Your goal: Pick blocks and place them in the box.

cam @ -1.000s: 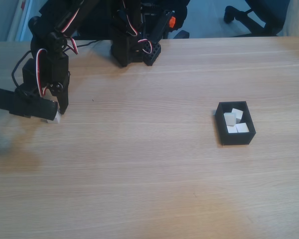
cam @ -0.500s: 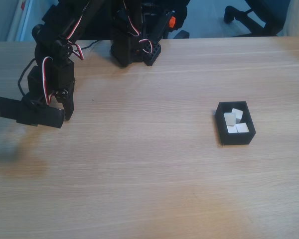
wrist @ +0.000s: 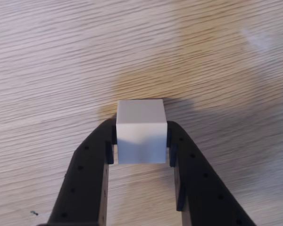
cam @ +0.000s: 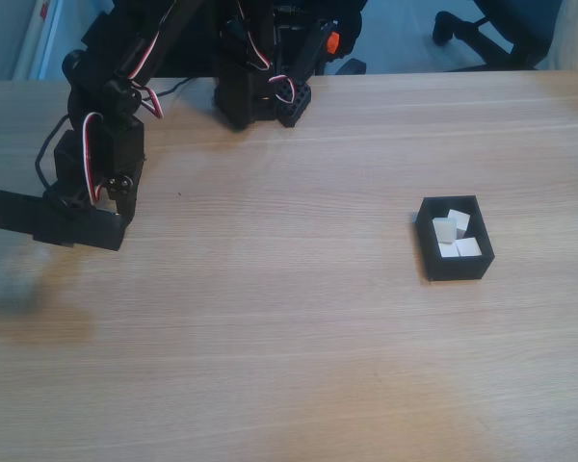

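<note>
In the wrist view a white block (wrist: 140,123) sits squeezed between the two black fingers of my gripper (wrist: 140,137), which is shut on it a little above the wooden table. In the fixed view the gripper (cam: 118,221) hangs at the left of the table, far from the box, and the held block is hidden behind it. The box (cam: 457,268), a small black tray with low walls, stands at the right of the table. Several white blocks (cam: 447,231) lie inside it.
The arm's black base (cam: 260,91) stands at the table's far edge, with red and white cables along the arm. A chair's foot (cam: 482,29) shows on the floor beyond the table. Bare wood lies between the gripper and the box.
The gripper has stayed just above the table and shifted only a little. The white block seen at its tip a second ago is now hidden behind it in the fixed view.
</note>
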